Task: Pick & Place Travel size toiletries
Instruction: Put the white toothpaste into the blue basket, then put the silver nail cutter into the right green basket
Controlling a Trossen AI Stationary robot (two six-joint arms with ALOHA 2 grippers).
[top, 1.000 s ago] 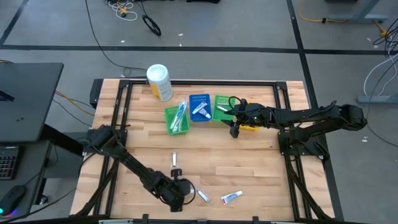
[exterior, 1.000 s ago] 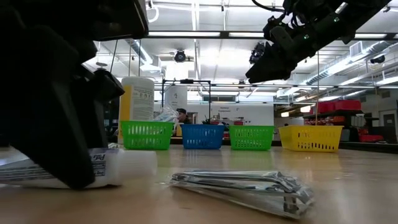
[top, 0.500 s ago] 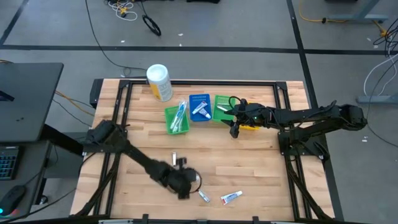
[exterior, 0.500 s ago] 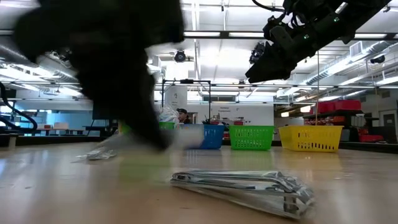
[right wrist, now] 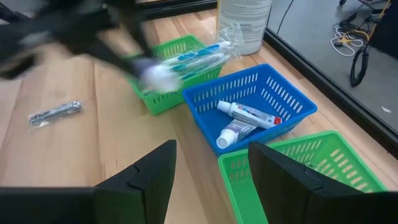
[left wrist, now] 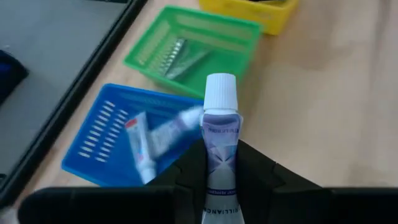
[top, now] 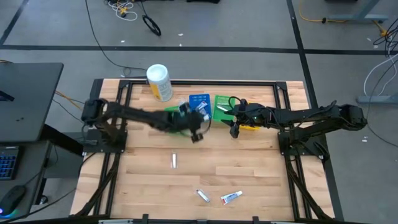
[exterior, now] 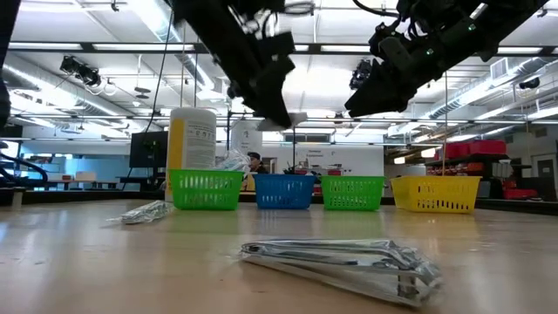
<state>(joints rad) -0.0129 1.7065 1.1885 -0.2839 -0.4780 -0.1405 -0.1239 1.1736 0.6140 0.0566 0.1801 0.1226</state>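
Note:
My left gripper (top: 198,127) hangs high over the near side of the blue bin (top: 199,106), shut on a small white toothpaste tube (left wrist: 219,140) with blue print. The blue bin (left wrist: 118,134) holds two more tubes. My right gripper (top: 235,130) is open and hovers by the right green bin (top: 222,107), touching nothing. Two silvery packets (top: 175,161) and a small tube (top: 203,196) (top: 231,197) lie flat on the table's near part. The left green bin (right wrist: 177,74) holds blue-white toothbrushes. My left gripper pinches the toothpaste tube by its body (left wrist: 219,171) between the two fingers. The tube runs along the fingers, and its white cap (left wrist: 220,93) sticks out past the fingertips. It is lifted clear, above the blue bin's near edge.
A white canister with a yellow label (top: 158,82) stands at the far edge. A yellow bin (exterior: 434,194) sits right of the green bins, partly under my right arm. The right green bin (left wrist: 193,46) holds silvery packets. The middle of the table (top: 217,155) is bare wood.
My left gripper has risen from the table's near edge and swung fast toward the far edge, carrying the toothpaste tube up off the wood to above the blue bin.

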